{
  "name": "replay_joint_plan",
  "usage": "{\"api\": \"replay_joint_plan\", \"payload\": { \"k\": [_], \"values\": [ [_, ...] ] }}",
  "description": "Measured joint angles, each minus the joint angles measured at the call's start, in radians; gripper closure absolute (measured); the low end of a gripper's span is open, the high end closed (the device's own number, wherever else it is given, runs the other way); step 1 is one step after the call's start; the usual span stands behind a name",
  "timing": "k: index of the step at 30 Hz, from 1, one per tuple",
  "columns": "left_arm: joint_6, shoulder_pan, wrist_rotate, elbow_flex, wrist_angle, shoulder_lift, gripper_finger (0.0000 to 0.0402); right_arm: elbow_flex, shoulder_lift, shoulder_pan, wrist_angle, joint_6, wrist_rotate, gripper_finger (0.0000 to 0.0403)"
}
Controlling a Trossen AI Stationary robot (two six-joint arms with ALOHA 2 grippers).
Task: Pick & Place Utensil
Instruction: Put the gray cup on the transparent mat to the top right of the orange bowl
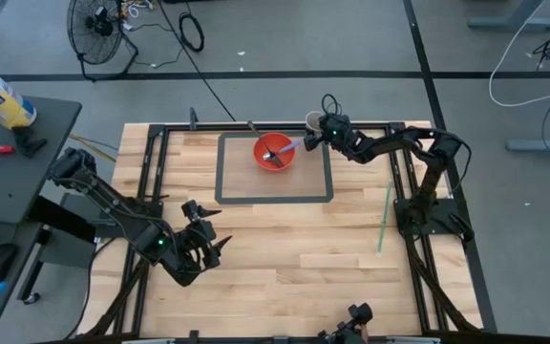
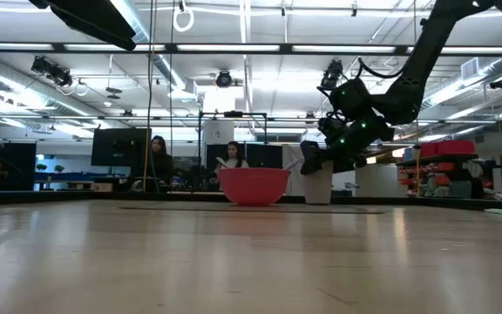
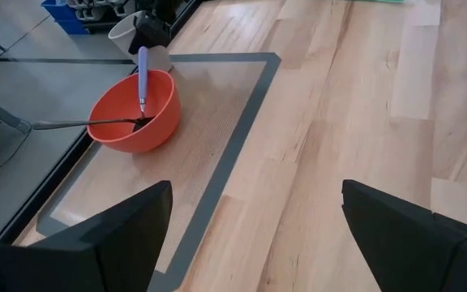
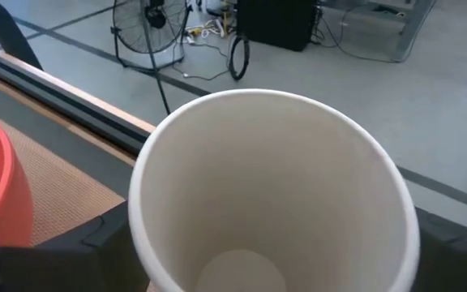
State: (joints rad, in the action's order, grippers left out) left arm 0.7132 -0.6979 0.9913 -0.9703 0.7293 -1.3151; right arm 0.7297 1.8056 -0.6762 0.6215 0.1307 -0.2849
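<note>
A red bowl (image 1: 275, 153) (image 3: 133, 109) sits on a grey-edged mat. A purple-handled utensil (image 1: 290, 145) (image 3: 143, 75) leans in it, head down in the bowl, its handle over the rim toward a white cup (image 1: 313, 120) (image 4: 274, 186). A metal spoon (image 3: 71, 124) also lies in the bowl, with its handle out over the far-left rim. My right gripper (image 1: 325, 127) (image 2: 314, 162) is open at the upright, empty cup, one finger on each side of its rim. My left gripper (image 1: 213, 239) (image 3: 254, 235) waits open near the table's near-left part. My right gripper comes at the white cup from the right, its fingers (image 4: 96, 239) standing on either side of the rim (image 4: 144, 203). I cannot tell whether either finger touches the cup. The cup stands upright on the table.
The mat's grey border (image 1: 330, 182) frames the bowl at the far middle. A thin green stick (image 1: 385, 218) lies on the wood near the right edge. Bare wood (image 1: 294, 248) spreads across the near half. Black frame rails (image 1: 151, 162) run along the table's sides.
</note>
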Motion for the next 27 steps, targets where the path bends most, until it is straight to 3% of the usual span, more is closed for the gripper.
{"api": "replay_joint_plan", "payload": {
  "k": [7, 22, 27],
  "values": [
    [0.000, 0.000, -0.001, 0.000, 0.000, 0.000, 0.0039, 0.000, 0.001, 0.000, -0.008, -0.004, 0.016, 0.0009],
    [0.001, 0.000, -0.001, 0.000, 0.000, 0.000, 0.0039, -0.002, -0.102, 0.000, -0.224, 0.012, 0.057, 0.0019],
    [0.001, 0.000, -0.001, 0.000, 0.000, 0.000, 0.0039, -0.002, -0.103, 0.000, -0.225, 0.031, 0.055, 0.0019]
  ]
}}
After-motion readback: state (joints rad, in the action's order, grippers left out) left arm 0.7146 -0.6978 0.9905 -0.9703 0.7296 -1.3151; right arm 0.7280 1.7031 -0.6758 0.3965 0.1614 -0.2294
